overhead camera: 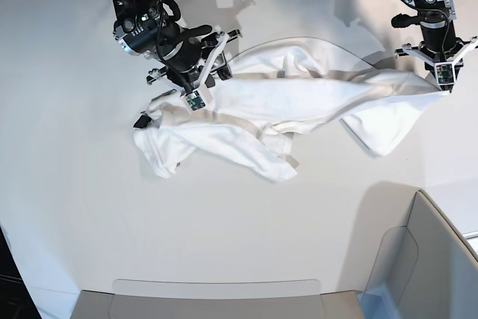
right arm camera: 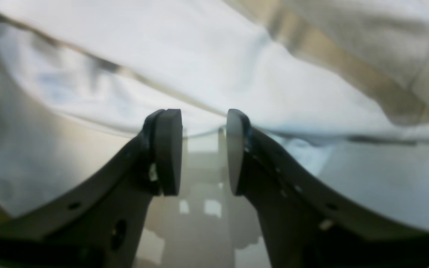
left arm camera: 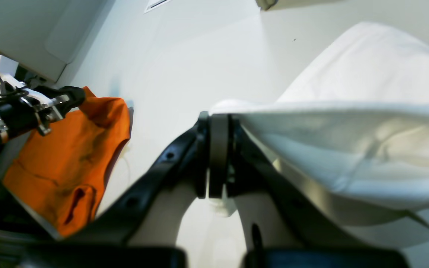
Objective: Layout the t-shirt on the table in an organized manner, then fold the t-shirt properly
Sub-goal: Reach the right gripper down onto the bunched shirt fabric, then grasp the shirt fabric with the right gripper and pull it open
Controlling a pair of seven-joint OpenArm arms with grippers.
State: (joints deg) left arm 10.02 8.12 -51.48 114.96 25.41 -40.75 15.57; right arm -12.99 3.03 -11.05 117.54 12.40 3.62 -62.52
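Right gripper (overhead camera: pixel 173 89) spread, jaws apart just over shirt's (overhead camera: pixel 261 113) edge, nothing gripped. Shirt crumpled, stretched across table (overhead camera: pixel 67 184) between both arms. Left gripper (overhead camera: pixel 439 78) pressed together, pinching shirt's far corner, lifted.

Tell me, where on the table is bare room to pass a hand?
The table is bare left of the t-shirt and in front of it, down to the near edge. It is crowded at the back, where the right gripper and left gripper meet the cloth.
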